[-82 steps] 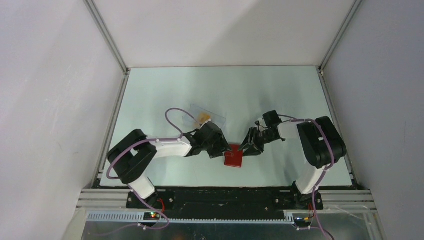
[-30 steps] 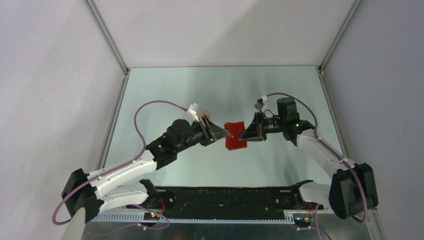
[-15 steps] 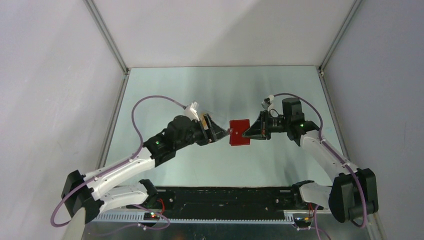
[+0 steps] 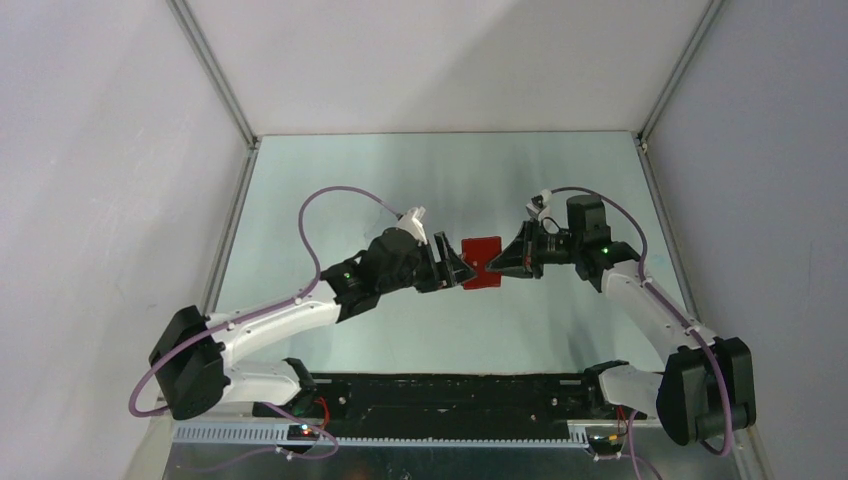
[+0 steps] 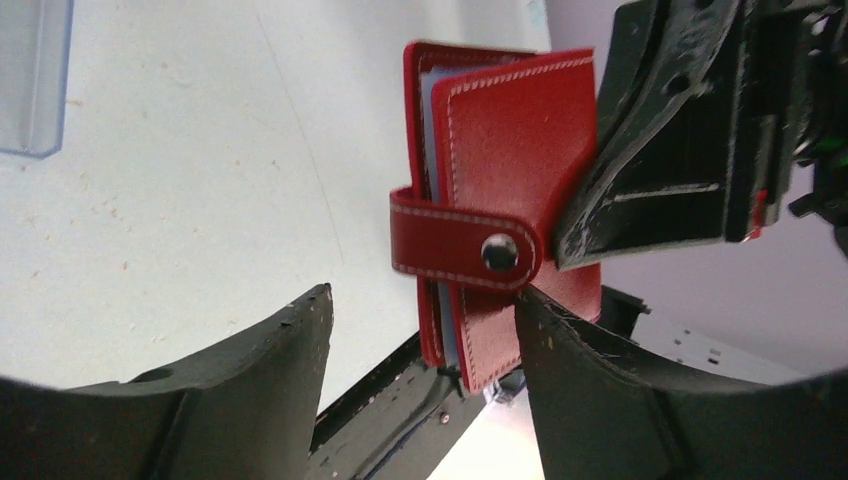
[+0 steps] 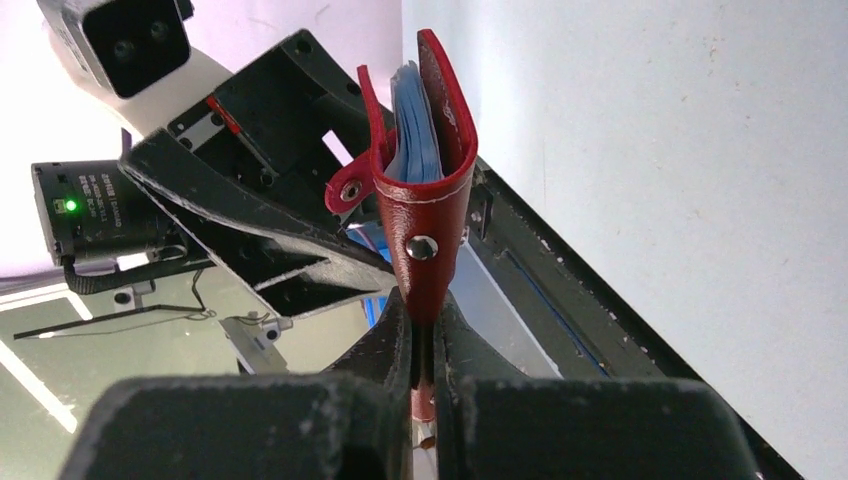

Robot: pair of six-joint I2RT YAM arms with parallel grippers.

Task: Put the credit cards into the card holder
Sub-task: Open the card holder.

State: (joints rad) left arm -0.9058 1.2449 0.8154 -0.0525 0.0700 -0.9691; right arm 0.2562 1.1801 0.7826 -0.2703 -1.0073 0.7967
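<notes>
The red card holder [image 4: 482, 262] hangs above the table between the two arms. My right gripper [image 4: 498, 266] is shut on its right edge, and in the right wrist view the jaws [image 6: 425, 345] pinch the red cover [image 6: 428, 225], with the blue-grey inside showing above. My left gripper [image 4: 461, 268] stands open at the holder's left side. In the left wrist view the card holder [image 5: 510, 150], its closing tab [image 5: 450, 240] lying across the cover, sits at the open left gripper [image 5: 420, 325], and the right fingertip [image 5: 545, 335] is against it. No credit cards show.
A clear plastic box [image 5: 30, 70] lies on the table at the far left of the left wrist view. The right gripper's black body [image 5: 680, 130] fills that view's upper right. The black base rail [image 4: 450, 395] runs along the near edge.
My left gripper has opened a little wider and risen, and is at the card holder's left edge. The right gripper, still shut on the holder, has carried it straight up.
</notes>
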